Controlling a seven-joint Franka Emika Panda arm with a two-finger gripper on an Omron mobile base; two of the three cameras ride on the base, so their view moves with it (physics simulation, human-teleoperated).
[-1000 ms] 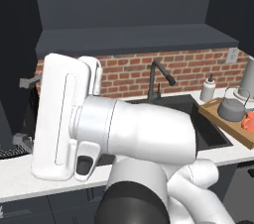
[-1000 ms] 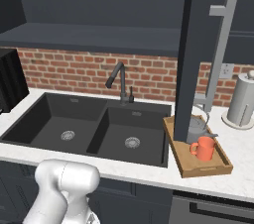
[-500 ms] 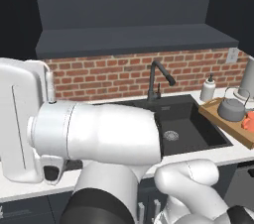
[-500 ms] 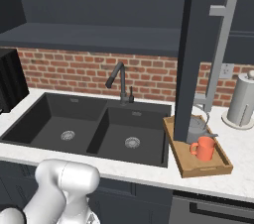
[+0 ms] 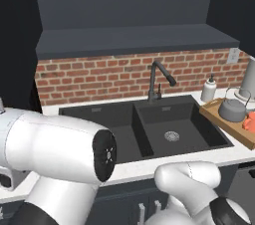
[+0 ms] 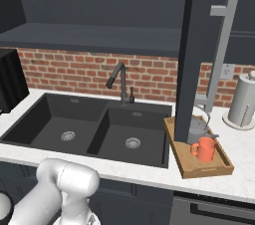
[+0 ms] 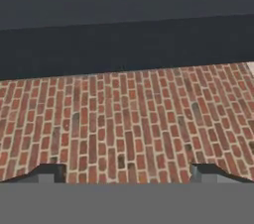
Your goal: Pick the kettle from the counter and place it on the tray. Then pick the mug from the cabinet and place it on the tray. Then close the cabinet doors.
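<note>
Grey metal kettle [image 6: 198, 128] and orange mug [image 6: 204, 149] sit together on wooden tray [image 6: 185, 165], bench right end; dark panelled cabinet door [image 6: 194, 55] open; tool [image 7: 127, 172] wide, empty, facing brick wall [image 7: 124, 124].

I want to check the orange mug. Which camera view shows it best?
The right base view: the mug stands whole on the tray, beside the kettle. In the left base view it is cut off at the right edge. The hand view faces the brick wall.

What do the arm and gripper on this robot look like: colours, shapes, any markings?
The arm is made of glossy white, rounded links with dark charcoal sections at the joints. One link ends in a black round cap with a small ring of pale dots. The gripper has two small dark fingertips. No cables show.
</note>
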